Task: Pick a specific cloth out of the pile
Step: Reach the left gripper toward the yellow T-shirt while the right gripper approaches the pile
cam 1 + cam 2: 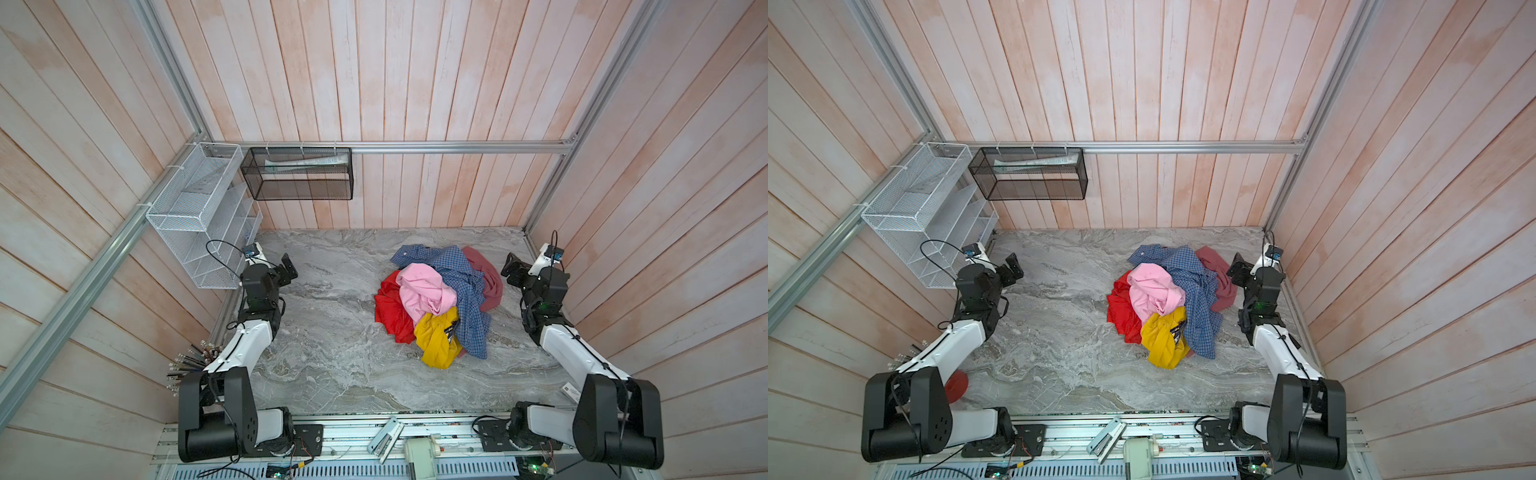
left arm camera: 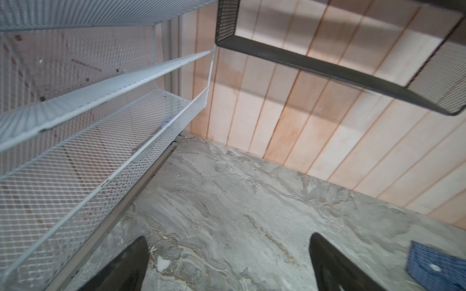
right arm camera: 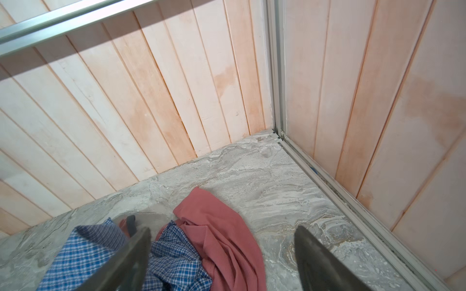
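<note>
The pile (image 1: pixel 465 291) of garments lies right of centre on the marble table (image 1: pixel 332 353) in both top views. The cloth (image 1: pixel 434 338) (image 1: pixel 1160 338), mustard yellow with a dark print showing in a fold, lies crumpled at the pile's near edge, partly under a pink shirt (image 1: pixel 424 291) and beside a red garment (image 1: pixel 390 311). Neither wrist view shows it. My left gripper (image 1: pixel 289 270) (image 2: pixel 229 236) is open over bare table, far left of the pile. My right gripper (image 1: pixel 512 270) (image 3: pixel 222 228) is open above the dusty red garment (image 3: pixel 222 241) at the pile's far right, holding nothing.
A white mesh rack (image 1: pixel 195 216) and a black mesh basket (image 1: pixel 297 174) hang at the back left. A blue checked shirt (image 3: pixel 83 252) (image 2: pixel 433 267) drapes over the pile. Wooden walls enclose three sides. A red disc (image 1: pixel 957 386) lies by the left arm.
</note>
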